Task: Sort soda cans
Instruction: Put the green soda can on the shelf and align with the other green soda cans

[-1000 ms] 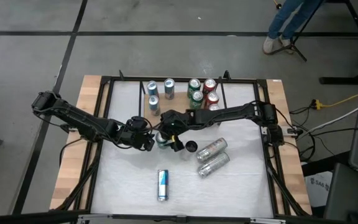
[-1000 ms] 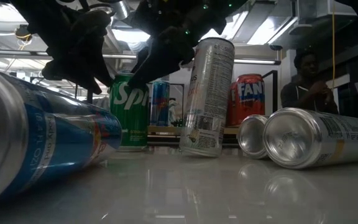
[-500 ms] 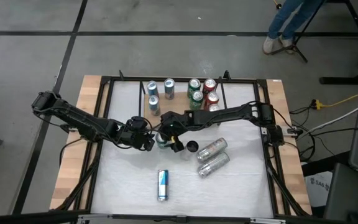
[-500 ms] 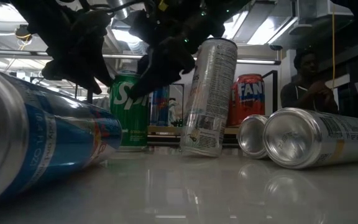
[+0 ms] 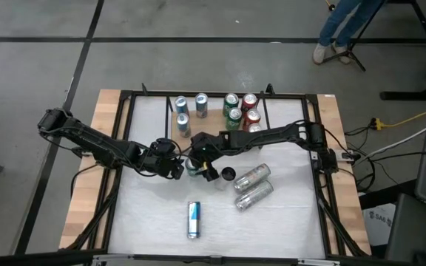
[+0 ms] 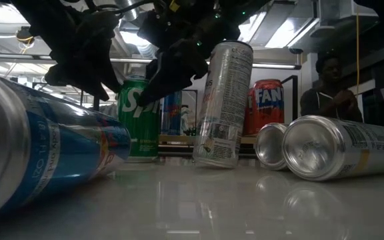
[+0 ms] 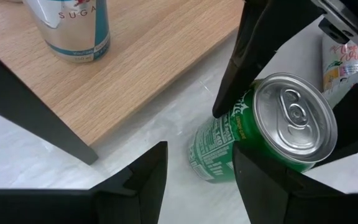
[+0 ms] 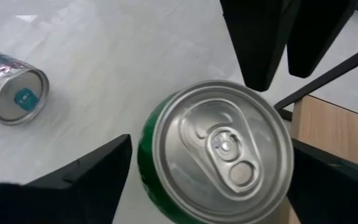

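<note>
A green soda can [image 5: 192,168] [image 7: 253,137] stands upright on the white table top near its middle. My right gripper [image 8: 210,180] comes down over it on a slant from the far right, open, one finger on either side of the can's body [image 8: 166,180]. My left gripper [image 7: 197,186] hovers just left of the can [image 5: 179,168], open, with nothing between its fingers. A tall slim can [image 6: 222,103] stands to the right of the green one. Two silver cans [image 5: 253,186] and a blue-and-silver can [image 5: 193,219] lie on their sides. My right gripper has its fingers [image 7: 235,87] close beside the green can's body, just under its rim. I cannot tell whether they touch it. The can stands with its base on the table.
Sorted cans stand along the far edge: blue-and-silver ones [image 5: 183,111], green ones [image 5: 232,109] and red ones [image 5: 251,111]. A black frame [image 5: 124,148] rings the table. A person [image 6: 329,87] sits beyond the far side. Bare table lies near the front edge.
</note>
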`<state>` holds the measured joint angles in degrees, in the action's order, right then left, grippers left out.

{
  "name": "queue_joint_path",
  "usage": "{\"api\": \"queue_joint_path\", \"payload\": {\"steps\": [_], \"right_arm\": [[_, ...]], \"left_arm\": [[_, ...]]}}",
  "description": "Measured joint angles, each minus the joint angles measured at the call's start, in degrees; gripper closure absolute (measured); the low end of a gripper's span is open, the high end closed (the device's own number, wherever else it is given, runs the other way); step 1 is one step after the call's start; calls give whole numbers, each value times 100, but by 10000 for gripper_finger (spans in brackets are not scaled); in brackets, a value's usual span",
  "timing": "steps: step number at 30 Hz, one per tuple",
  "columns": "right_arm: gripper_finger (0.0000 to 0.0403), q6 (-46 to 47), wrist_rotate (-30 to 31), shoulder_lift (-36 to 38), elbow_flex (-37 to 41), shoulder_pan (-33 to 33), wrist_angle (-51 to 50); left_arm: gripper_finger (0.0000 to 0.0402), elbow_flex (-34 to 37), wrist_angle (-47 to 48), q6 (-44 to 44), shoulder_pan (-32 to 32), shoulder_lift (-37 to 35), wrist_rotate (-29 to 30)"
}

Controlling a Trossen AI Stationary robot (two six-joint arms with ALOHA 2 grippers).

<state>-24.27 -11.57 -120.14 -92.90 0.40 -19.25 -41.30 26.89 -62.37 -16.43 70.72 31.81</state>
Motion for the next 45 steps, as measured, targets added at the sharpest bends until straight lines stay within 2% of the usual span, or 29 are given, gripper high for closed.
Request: {"api": "queue_joint_path", "payload": {"steps": [5,8,13,25,33,39,45], "right_arm": [[92,2,-3,0,0,0,18],[107,2,-6,0,-2,0,20],[103,215,-1,0,-2,-7,13],[104,326,20,199,7,-7,-310],[105,322,78,685,0,-11,-611],[105,299,591,1216,0,-66,-958],[104,351,666,1722,0,-345,-1450]], "left_arm": [[227,0,1,2,0,0,-1],[227,0,3,4,0,0,-119],[227,0,70,4,0,0,-441],[227,0,427,-4,-139,-2,-719],[227,0,398,-15,-214,-4,-682],[227,0,393,-7,-214,-4,-636],[227,0,389,-4,-214,-4,-583]]}}
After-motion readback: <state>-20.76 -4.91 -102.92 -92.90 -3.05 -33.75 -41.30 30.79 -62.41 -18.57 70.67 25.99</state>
